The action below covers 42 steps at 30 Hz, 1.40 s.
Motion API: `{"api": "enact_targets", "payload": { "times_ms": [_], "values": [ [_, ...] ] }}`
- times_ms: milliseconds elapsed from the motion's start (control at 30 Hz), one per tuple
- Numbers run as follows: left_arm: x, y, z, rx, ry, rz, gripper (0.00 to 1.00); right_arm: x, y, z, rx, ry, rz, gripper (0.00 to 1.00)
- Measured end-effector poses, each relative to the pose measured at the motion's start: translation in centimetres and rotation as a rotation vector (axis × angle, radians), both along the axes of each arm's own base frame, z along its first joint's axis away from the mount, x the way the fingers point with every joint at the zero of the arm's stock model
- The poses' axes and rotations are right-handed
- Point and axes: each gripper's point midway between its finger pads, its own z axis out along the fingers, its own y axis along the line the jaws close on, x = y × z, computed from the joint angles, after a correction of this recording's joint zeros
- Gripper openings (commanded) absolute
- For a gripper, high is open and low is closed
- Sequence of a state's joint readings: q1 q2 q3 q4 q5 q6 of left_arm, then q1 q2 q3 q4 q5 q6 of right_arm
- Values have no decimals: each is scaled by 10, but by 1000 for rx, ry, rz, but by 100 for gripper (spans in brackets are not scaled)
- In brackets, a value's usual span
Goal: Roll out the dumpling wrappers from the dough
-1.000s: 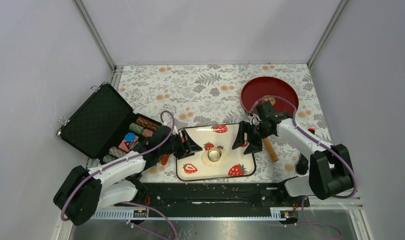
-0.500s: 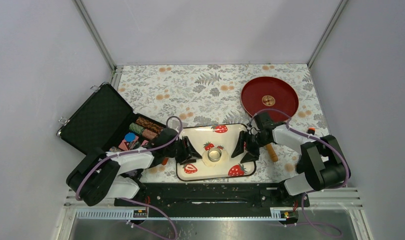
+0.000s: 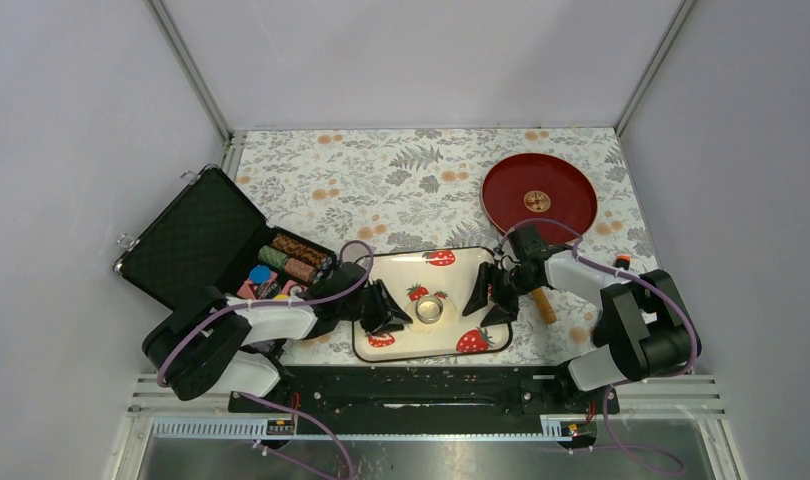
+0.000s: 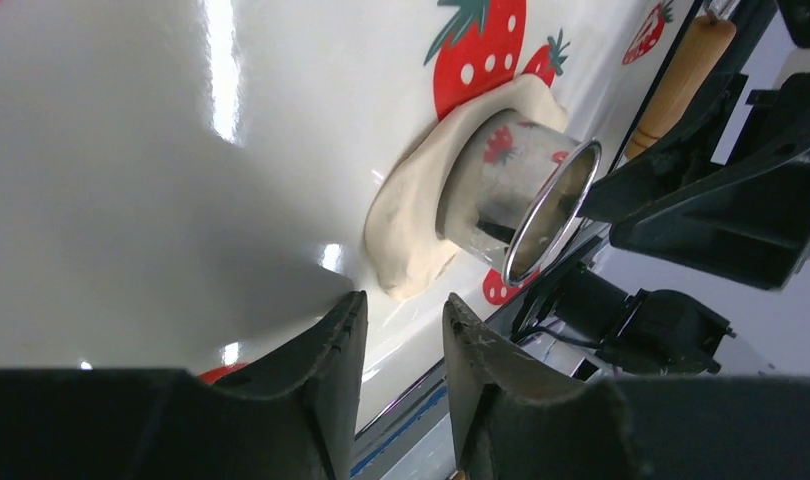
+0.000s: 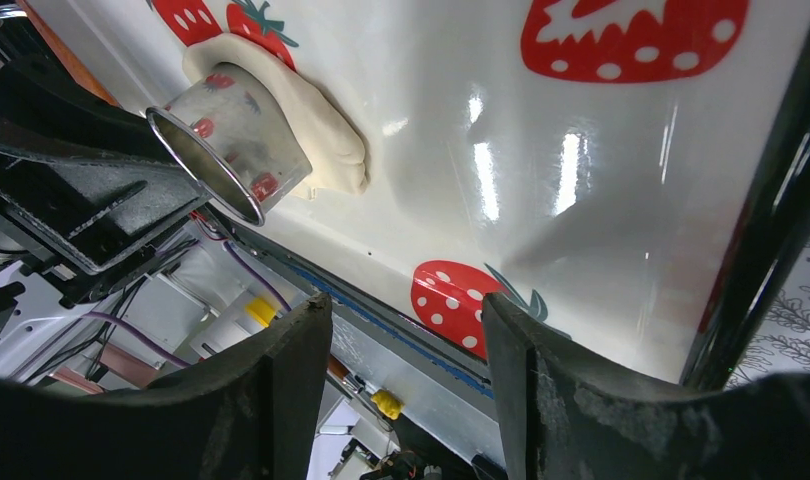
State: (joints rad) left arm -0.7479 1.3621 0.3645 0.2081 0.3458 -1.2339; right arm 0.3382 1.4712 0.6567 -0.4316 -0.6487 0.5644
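Note:
The dough is a pale flattened lump on the strawberry tray, with a metal ring cutter standing on it. In the left wrist view the cutter rises from the dough just beyond my left gripper. Its jaws stand a narrow gap apart with nothing between them. My right gripper hovers over the tray's right side, open and empty. The right wrist view shows dough and cutter ahead of it. Dumpling wrappers are out of view.
A tan wooden roller lies right of the tray, behind the right gripper. A red plate sits at the back right. An open black case with poker chips stands at the left.
My left gripper moved down over the tray beside the cutter and its jaws narrowed. The right gripper dropped lower at the tray's right edge.

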Motion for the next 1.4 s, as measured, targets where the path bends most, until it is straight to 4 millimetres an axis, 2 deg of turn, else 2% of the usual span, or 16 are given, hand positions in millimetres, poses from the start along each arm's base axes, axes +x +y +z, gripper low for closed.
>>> {"api": "enact_targets", "payload": {
  "times_ms": [200,500,600,700,833,933,1000,1067,1200,1367,1400],
  "values": [
    [8,-5,-3,-14,16,55,26,0,0,0,0,1,0,63],
    [11,-6,-7,-30,26,91,5,-6,-2,-5,-6,17,-1,63],
    [11,-5,-5,-49,6,92,3,-7,-3,-6,-7,21,-1,63],
    [14,-7,8,-96,-43,93,3,-9,-3,-6,-9,24,-1,63],
    [25,-15,44,-192,-157,92,3,-11,-4,-8,-10,28,-1,63],
    [28,-12,56,-194,-202,104,10,-11,-4,-9,-11,31,-1,63],
    [28,-5,52,-144,-205,115,19,-11,-4,-9,-11,31,-1,63],
    [27,2,43,-80,-193,120,25,-11,-5,-9,-15,30,-1,63],
    [23,14,25,24,-156,113,26,-12,-13,-9,-66,-5,2,68],
    [15,21,-3,110,-92,91,27,0,-35,10,-187,-165,-2,78],
    [15,19,-3,103,-84,85,27,4,-40,14,-213,-201,-5,79]
  ]
}}
